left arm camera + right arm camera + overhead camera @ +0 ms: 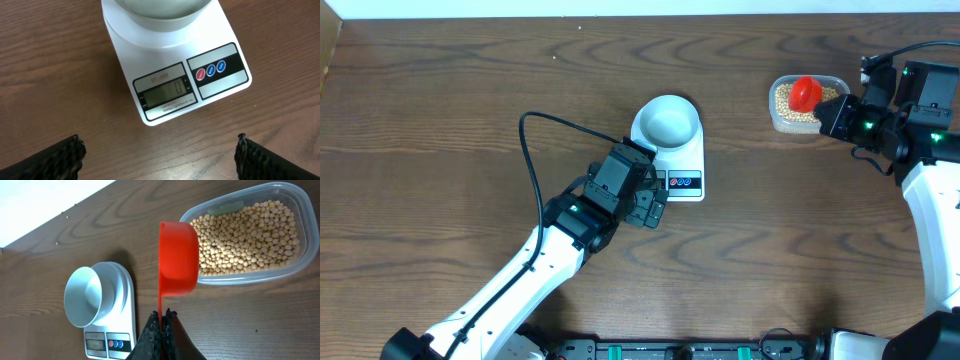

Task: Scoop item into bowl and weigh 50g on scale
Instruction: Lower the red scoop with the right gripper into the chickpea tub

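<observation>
The pale bowl [668,119] stands empty on the white scale [682,172]; both also show in the right wrist view, bowl [87,296] on scale [125,330]. The scale's display [162,94] reads 0. Tan beans [788,104] fill a clear tub [300,260] at the right. My right gripper [164,316] is shut on the thin handle of a red scoop [177,257], which hangs over the tub, also seen from overhead [805,92]. My left gripper [159,150] is open and empty just in front of the scale.
The wooden table's far edge [640,14] runs along the top. A black cable [535,160] loops from the left arm across the table left of the scale.
</observation>
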Robot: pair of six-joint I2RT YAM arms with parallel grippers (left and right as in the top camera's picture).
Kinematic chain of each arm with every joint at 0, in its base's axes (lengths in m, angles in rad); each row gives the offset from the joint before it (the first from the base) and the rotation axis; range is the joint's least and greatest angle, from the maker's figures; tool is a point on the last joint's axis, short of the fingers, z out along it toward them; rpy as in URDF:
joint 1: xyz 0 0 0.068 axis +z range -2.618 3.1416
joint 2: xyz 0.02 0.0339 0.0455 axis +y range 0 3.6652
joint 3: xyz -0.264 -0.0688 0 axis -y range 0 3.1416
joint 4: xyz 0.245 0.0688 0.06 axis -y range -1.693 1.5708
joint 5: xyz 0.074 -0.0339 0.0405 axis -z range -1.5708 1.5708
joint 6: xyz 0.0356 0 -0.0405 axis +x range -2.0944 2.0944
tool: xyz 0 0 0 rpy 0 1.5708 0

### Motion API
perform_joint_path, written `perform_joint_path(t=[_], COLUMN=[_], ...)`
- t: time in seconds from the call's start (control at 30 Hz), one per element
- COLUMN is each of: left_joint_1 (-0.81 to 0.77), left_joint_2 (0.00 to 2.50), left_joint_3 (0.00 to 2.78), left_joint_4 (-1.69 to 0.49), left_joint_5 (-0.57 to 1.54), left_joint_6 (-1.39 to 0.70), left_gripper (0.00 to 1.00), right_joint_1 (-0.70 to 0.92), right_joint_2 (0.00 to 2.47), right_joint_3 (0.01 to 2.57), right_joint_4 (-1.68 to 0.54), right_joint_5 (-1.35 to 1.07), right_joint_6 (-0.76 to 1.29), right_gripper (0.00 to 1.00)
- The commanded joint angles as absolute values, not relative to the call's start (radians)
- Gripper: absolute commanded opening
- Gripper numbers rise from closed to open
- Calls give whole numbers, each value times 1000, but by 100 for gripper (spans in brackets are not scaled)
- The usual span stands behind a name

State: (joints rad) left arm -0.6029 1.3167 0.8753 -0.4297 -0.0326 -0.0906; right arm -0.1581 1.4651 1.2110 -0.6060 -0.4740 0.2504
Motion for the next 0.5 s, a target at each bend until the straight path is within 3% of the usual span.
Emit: perform_joint_path(t=[0.0,0.47], left_joint_1=[-598,-598], left_joint_2=[1320,1319], left_joint_3=[865,865], left_joint_4=[-429,-429], left_joint_5=[-42,-42], left_joint_6=[-92,-92], left_gripper=[98,98], right_joint_1=[-149,-149], right_joint_2=[1457,1457], right_joint_3=[1229,1230], right_joint_4=[-609,-641], right_joint_5=[-476,-473], right_joint_6=[230,212], right_gripper=[1,1])
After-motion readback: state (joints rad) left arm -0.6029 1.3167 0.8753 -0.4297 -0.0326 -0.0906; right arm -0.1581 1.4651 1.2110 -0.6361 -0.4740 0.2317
